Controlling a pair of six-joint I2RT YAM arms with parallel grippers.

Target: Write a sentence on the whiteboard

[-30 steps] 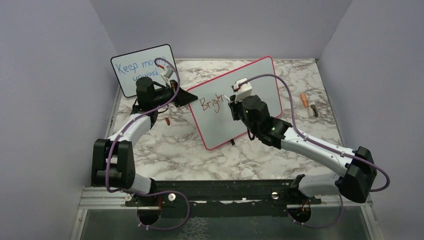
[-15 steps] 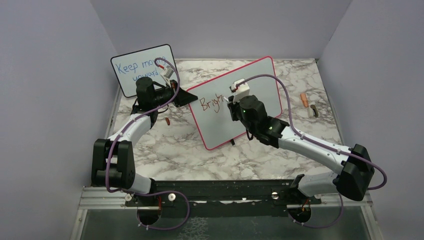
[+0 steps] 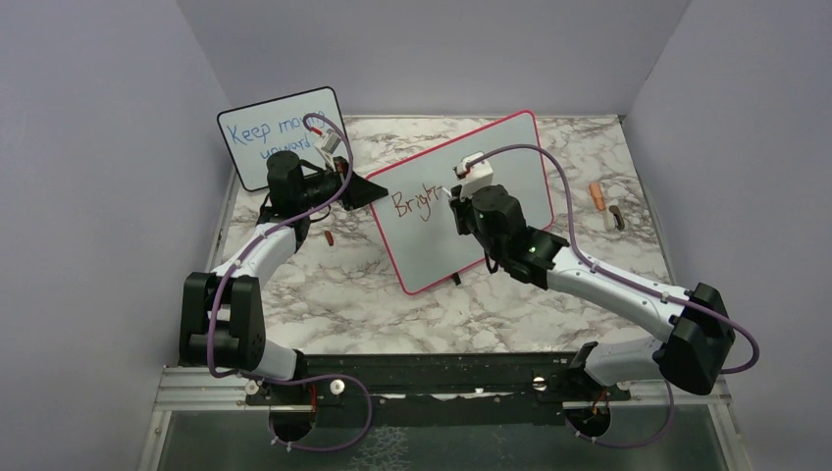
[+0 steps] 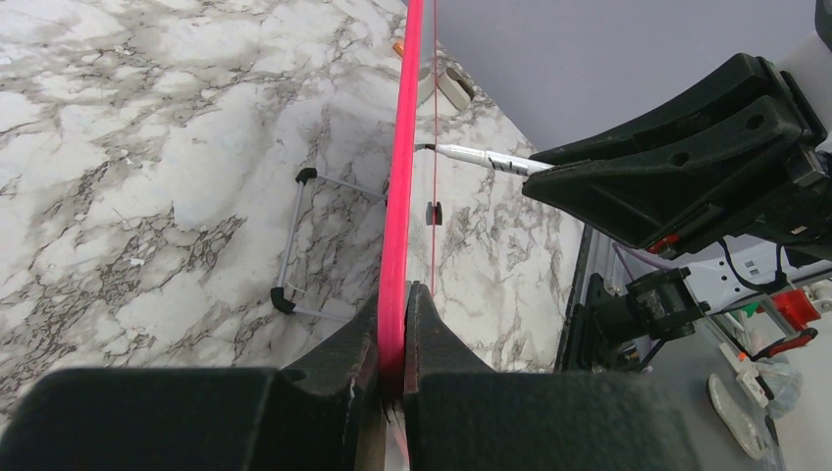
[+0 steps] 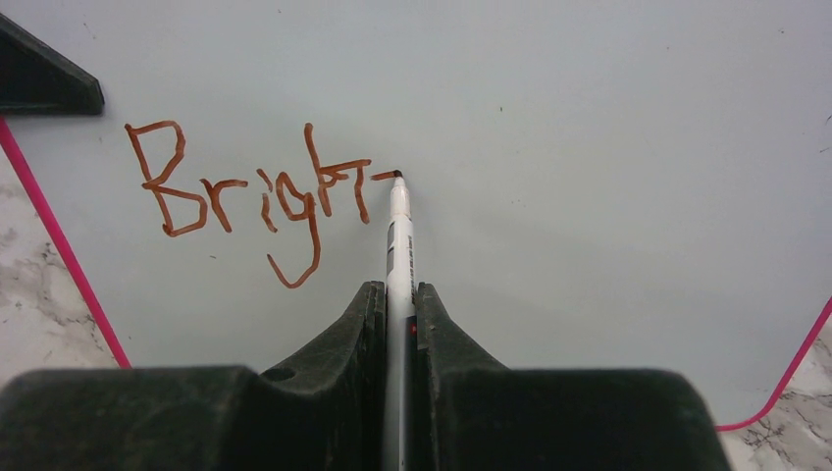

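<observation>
Since a second ago the right arm has edged slightly along the board, while the left arm holds its place. At far left a black-framed board (image 3: 260, 132) with blue writing stands on the table (image 3: 334, 285). The left claw (image 4: 392, 304) is clamped narrow on the pink left edge of the whiteboard (image 3: 510, 157), which stands propped mid-table. The sentence (image 5: 255, 196) so far reads "Bright", near the board's left side. The right claw (image 5: 397, 294) is pinched on a marker (image 5: 397, 245), whose tip touches the board just right of the "t".
</observation>
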